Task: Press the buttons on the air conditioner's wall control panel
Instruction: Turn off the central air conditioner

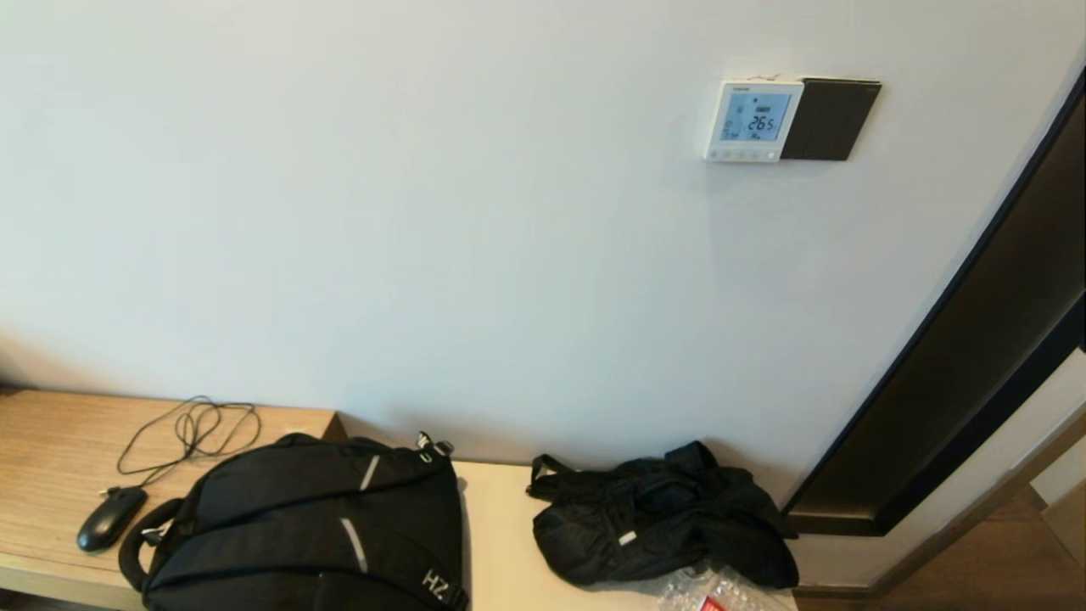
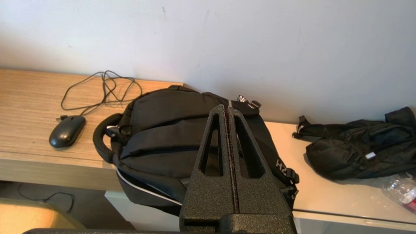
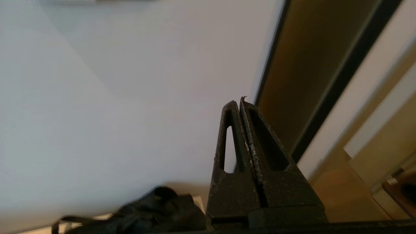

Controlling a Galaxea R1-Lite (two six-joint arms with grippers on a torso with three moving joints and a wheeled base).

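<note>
The white wall control panel hangs high on the wall at the right, its pale blue screen showing digits. A row of tiny buttons runs along its bottom strip. Neither gripper shows in the head view. My left gripper is shut and empty, hanging above the black backpack. My right gripper is shut and empty, pointing at the bare wall beside the dark door frame, with only the panel's bottom edge in its view.
A dark brown plate sits right of the panel. On the bench lie a black mouse with cable, the backpack, a crumpled black bag and a plastic bottle. The door frame slants at right.
</note>
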